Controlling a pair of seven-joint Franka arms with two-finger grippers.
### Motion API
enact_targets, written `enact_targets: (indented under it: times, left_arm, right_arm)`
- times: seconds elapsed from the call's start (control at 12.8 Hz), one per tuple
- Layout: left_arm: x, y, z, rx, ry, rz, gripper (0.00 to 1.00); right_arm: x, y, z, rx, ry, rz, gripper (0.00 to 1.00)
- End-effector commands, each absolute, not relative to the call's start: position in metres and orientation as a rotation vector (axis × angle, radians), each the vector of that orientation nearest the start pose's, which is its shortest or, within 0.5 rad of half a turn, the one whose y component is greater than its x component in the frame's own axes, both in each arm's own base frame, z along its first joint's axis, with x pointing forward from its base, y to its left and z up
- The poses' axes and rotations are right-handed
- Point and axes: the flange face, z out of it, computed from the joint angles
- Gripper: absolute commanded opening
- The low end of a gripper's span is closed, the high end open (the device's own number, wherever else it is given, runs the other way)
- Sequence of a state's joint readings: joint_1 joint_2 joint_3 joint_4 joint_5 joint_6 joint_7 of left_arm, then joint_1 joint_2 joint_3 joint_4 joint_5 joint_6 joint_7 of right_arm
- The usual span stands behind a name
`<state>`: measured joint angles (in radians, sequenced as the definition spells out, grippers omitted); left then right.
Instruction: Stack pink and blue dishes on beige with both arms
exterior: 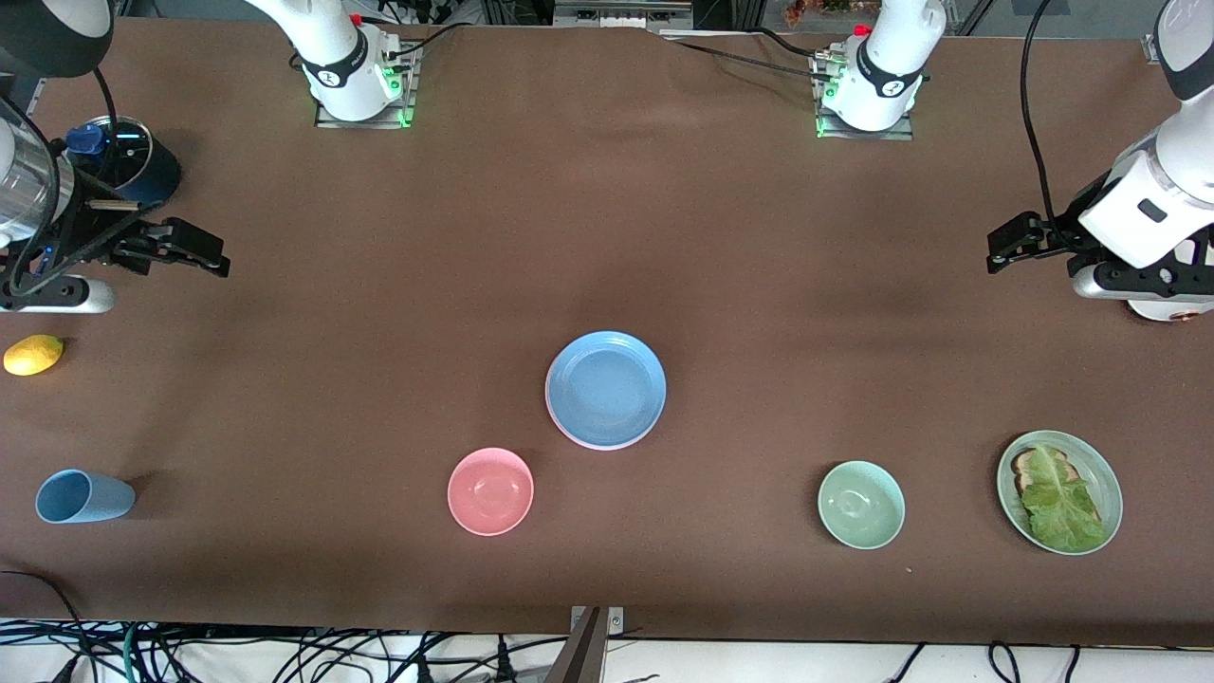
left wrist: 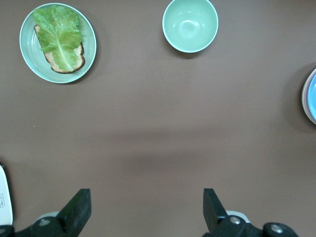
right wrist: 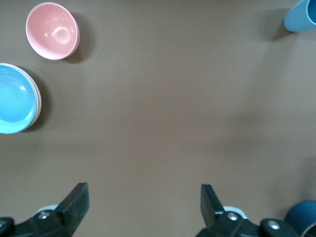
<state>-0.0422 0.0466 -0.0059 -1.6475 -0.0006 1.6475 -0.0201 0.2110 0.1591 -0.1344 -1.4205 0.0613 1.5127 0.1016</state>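
Note:
In the middle of the table the pastel blue plate (exterior: 605,384) lies on top of a stack. A thin pink rim (exterior: 593,445) of the pink plate shows just under it. No beige plate is visible; whatever lies beneath the stack is hidden. The right wrist view shows the blue plate (right wrist: 12,98) and the pink rim (right wrist: 38,103) at its edge, and the left wrist view catches a sliver of the blue plate (left wrist: 313,96). My left gripper (exterior: 996,249) (left wrist: 146,207) hovers open over bare table at the left arm's end. My right gripper (exterior: 213,258) (right wrist: 144,205) hovers open at the right arm's end. Neither holds anything.
A pink bowl (exterior: 490,490) and a pale green bowl (exterior: 861,505) sit nearer the front camera than the stack. A green plate (exterior: 1100,465) carries toast and lettuce. A blue cup (exterior: 83,496) lies on its side; a lemon (exterior: 33,355) and a dark container (exterior: 142,175) are nearby.

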Motion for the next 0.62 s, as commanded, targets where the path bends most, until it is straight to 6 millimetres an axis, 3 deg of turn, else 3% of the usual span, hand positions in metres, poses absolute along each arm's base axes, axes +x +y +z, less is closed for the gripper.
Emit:
enact_targets:
  times: [0.0,0.16,0.55]
  left_arm:
    - [0.571,-0.029,0.571,-3.118,0.080,0.061,1.00]
    - [0.571,-0.029,0.571,-3.118,0.080,0.061,1.00]
    - [0.571,-0.028,0.571,-3.118,0.075,0.061,1.00]
  right_arm:
    - [0.555,0.064,0.600,-3.141,-0.026,0.073,1.00]
    - [0.544,0.067,0.596,-3.141,-0.036,0.058,1.00]
    - [0.544,0.061,0.596,-3.138,-0.036,0.073,1.00]
